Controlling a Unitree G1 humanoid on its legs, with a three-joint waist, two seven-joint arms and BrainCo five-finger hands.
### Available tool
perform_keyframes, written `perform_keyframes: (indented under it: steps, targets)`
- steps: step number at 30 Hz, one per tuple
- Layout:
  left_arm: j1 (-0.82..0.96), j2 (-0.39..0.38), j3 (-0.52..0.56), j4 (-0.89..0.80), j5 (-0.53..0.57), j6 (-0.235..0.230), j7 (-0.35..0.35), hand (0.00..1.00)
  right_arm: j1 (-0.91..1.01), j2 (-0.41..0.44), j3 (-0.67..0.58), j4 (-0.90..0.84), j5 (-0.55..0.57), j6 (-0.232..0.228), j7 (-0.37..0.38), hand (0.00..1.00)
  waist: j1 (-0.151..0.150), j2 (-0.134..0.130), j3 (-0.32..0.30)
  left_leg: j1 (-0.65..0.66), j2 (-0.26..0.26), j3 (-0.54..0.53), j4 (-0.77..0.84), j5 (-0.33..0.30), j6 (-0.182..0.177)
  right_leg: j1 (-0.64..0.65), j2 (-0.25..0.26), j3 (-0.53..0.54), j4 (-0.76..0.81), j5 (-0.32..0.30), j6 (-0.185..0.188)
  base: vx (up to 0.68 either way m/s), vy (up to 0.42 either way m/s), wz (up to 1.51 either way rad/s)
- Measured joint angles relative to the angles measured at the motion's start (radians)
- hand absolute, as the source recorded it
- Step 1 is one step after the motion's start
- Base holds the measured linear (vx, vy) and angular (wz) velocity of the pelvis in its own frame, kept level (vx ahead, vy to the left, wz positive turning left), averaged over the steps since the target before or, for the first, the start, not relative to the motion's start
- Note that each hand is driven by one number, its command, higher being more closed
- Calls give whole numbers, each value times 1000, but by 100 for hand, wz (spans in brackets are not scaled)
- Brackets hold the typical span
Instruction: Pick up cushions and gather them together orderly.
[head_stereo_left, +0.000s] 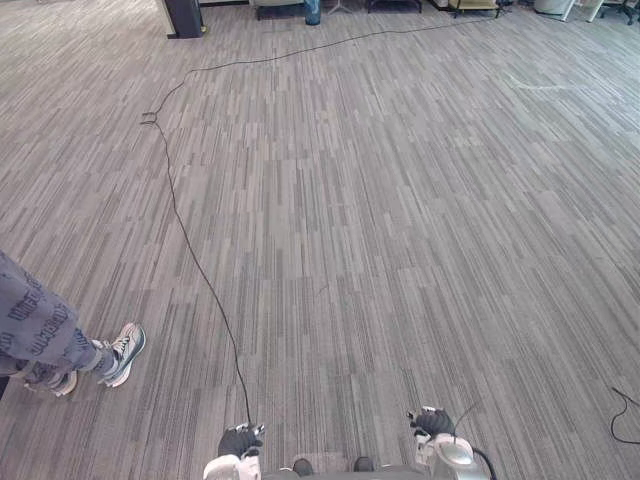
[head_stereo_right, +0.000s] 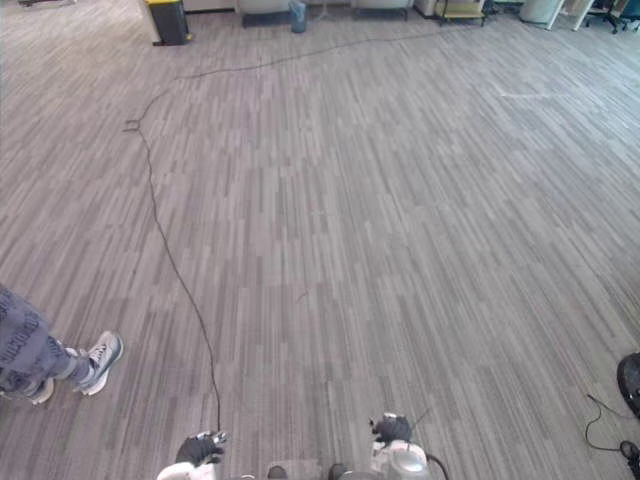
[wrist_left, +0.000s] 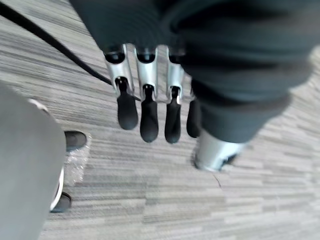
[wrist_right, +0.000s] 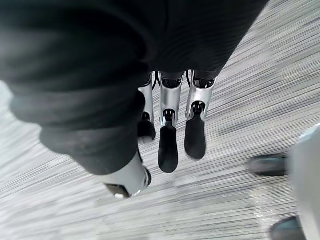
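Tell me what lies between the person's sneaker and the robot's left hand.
Only bare grey carpet, as the left eye view shows: the sneaker stands off to the left of the left hand, with nothing on the floor between them.

One person (head_stereo_left: 40, 335), legs alone showing. Two shoes (head_stereo_left: 122, 352) on person, light sneakers; second shoe (head_stereo_left: 55, 382) partly hidden behind first. Two robot hands: left hand (head_stereo_left: 240, 440) and right hand (head_stereo_left: 432, 422), both right of person and nearer camera. One bin (head_stereo_right: 167, 20), dark with yellow top, far beyond person. One blue object (head_stereo_right: 297, 14), far beyond person, kind unclear. One dark rounded object (head_stereo_right: 630, 385), far right of person, kind unclear.
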Motion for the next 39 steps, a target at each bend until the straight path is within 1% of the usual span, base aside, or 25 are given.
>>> perform_keyframes:
  steps: [4, 7, 15, 20, 30, 34, 39]
  targets:
    - [-5, -2, 7, 18, -1, 0, 1, 0, -5, 2, -22, 26, 11, 1, -6, 0, 0, 0, 0, -1, -6, -13, -6, 3, 5, 2, -6, -21, -2, -1, 1, -48, -11, 13]
    - [-9, -10, 43, 28, -1, 0, 1, 0, -20, 4, -26, 37, 20, 9, -8, 0, 1, -2, 1, -1, -8, -14, -7, 3, 5, 4, -8, -25, -5, -1, 1, -12, -2, 2]
    - [-19, -23, 81, 47, -1, 0, 3, 0, -31, 5, -69, 86, 38, 11, -14, 0, 1, -3, 2, -1, -8, -37, -7, 5, 2, 22, -6, -50, -15, -1, 2, -10, -28, 8]
    - [-20, -23, 81, 48, 0, 1, 2, 0, -44, 6, -95, 109, 46, 12, -13, 0, 1, -3, 2, 1, -7, -37, -7, 5, 2, 24, -6, -50, -15, -2, 3, -12, -12, 0]
    - [-23, -22, 80, 50, 19, 3, 0, 0, -43, 5, -100, 110, 47, 18, -10, 0, 1, -6, 5, 6, -7, -36, -7, 5, 2, 31, -6, -50, -20, -2, 3, -39, -21, 0]
    - [-31, -22, 79, 58, 19, 6, 0, 0, -43, 6, -100, 110, 47, 21, -9, 0, 1, -12, 9, 4, -7, -36, -7, 5, 1, 32, -6, -50, -25, -2, 3, 0, 0, 0]
    - [-42, -12, 70, 64, 20, 19, 0, 0, -40, 7, -100, 110, 47, 24, -9, 0, 0, -16, 18, -3, -7, -42, -7, 5, 1, 32, -6, -57, -31, -3, 2, -17, -21, 3]
